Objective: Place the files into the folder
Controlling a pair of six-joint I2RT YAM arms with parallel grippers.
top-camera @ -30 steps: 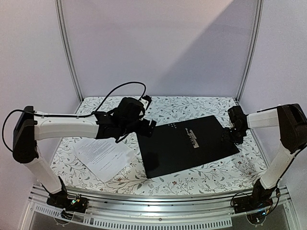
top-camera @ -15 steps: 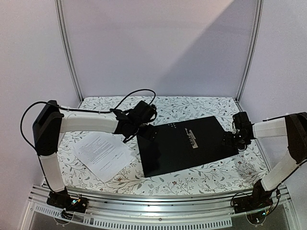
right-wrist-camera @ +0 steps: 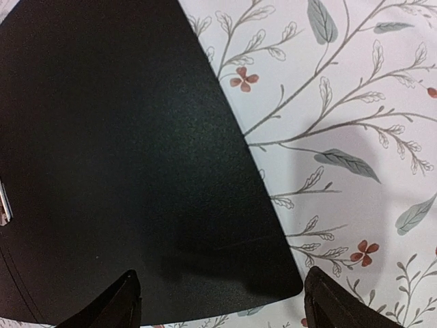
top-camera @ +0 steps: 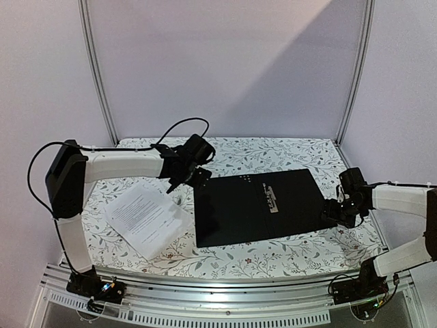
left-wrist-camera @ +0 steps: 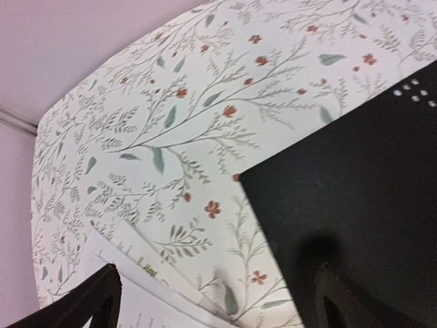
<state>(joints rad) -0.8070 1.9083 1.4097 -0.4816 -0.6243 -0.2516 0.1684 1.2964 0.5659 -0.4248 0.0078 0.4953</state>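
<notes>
Open, black-lined flat folder lies mid-frame; loose white printed sheets wait lower left (none filed yet). Left gripper and right gripper hover open-jawed, empty; next, likely, pinching a sheet edge.

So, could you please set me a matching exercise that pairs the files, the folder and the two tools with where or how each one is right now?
Column one:
1. files
2. folder
3. left tool
4. right tool

Column two:
A. open, at the folder's near right corner
B. lying flat in the middle, black face up
C. open, by the folder's far left corner
D. white printed sheets, lying to the left of the folder

Pairs: 1-D, 2-B, 3-C, 4-A.
</notes>
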